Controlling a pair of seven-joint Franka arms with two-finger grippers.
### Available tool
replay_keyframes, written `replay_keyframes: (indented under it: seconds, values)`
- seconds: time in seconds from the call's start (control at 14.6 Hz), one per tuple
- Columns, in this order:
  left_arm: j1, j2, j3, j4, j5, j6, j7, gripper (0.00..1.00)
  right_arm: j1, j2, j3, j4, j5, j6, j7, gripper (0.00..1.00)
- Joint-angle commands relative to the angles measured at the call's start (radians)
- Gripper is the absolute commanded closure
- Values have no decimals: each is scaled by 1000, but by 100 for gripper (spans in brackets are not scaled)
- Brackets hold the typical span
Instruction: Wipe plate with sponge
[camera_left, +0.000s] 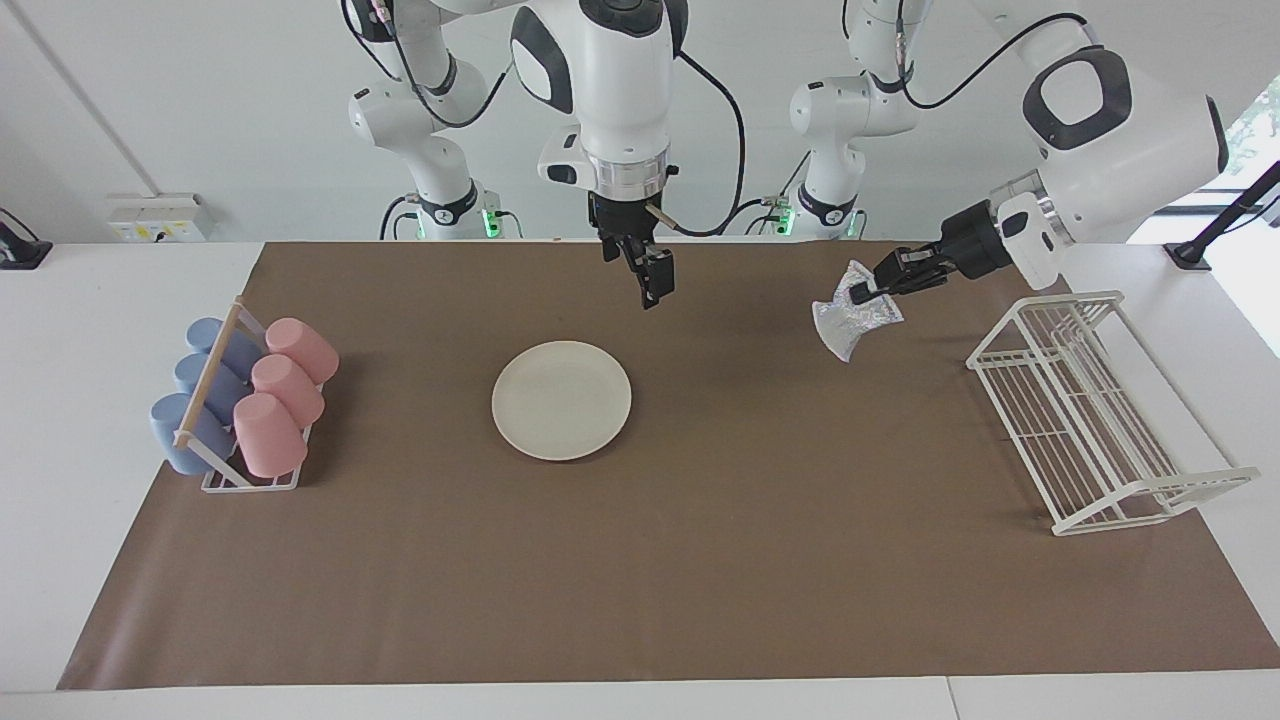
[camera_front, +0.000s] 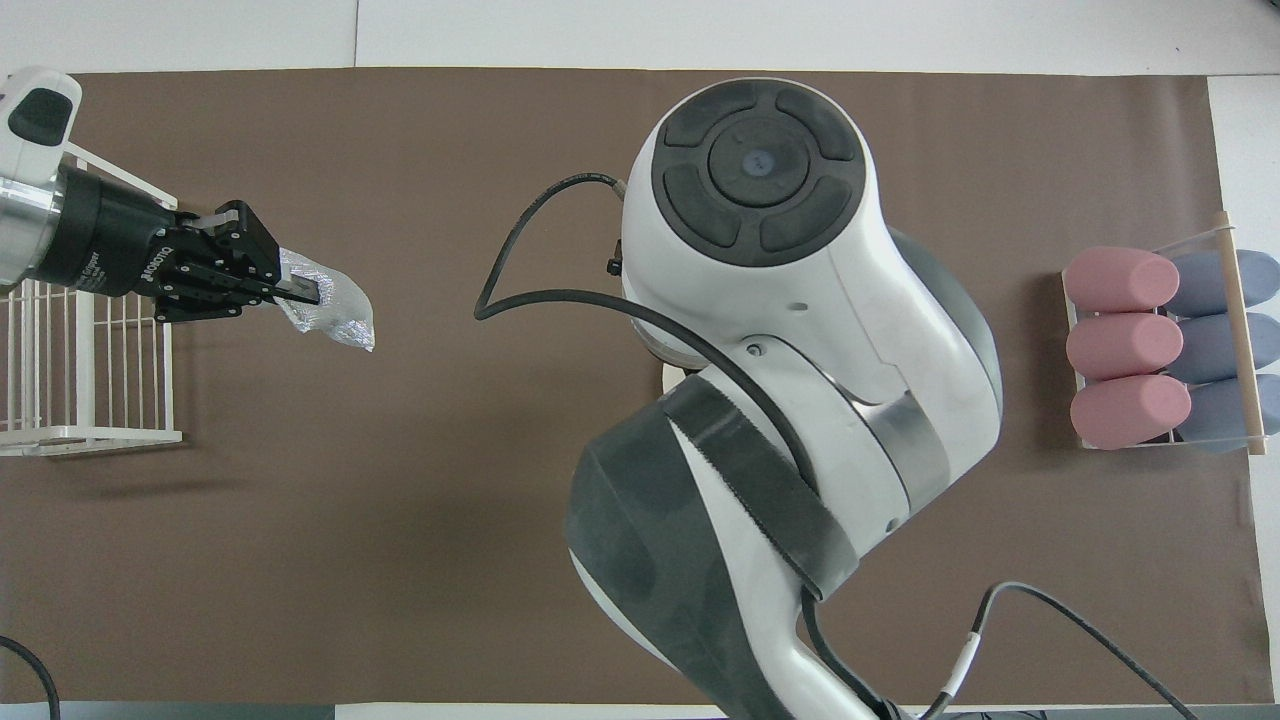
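Note:
The cream-white plate (camera_left: 561, 399) lies flat on the brown mat near the middle of the table. In the overhead view the right arm covers nearly all of it. My left gripper (camera_left: 868, 292) (camera_front: 300, 290) is shut on the silvery mesh sponge (camera_left: 855, 318) (camera_front: 335, 308). It holds the sponge in the air over the mat, between the plate and the white wire rack, and the sponge hangs limp from the fingers. My right gripper (camera_left: 652, 285) points down over the mat, high above the plate's edge nearest the white wire rack, and holds nothing.
A white wire rack (camera_left: 1090, 420) (camera_front: 80, 370) stands at the left arm's end of the table. A small rack of pink and blue cups (camera_left: 245, 405) (camera_front: 1160, 350) stands at the right arm's end. The brown mat (camera_left: 700, 580) covers most of the table.

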Motion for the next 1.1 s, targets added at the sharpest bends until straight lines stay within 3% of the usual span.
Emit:
replay_keyframes:
  seconds: [0.0, 0.41, 0.69, 1.03]
  values:
    - [16, -127, -2, -221, -196, 77, 128, 100, 2, -14, 4, -20, 18, 11, 58, 0]
    - [-3, -164, -3, -422, -463, 59, 495, 100, 13, -40, 4, -72, 24, 39, 75, 0]
    - [-63, -174, -7, -515, -561, 63, 707, 100, 45, -64, 4, -142, 29, 162, 200, 0]
    - [-76, -169, -7, -537, -611, 32, 748, 100, 87, -78, 10, -187, 84, 142, 279, 0]
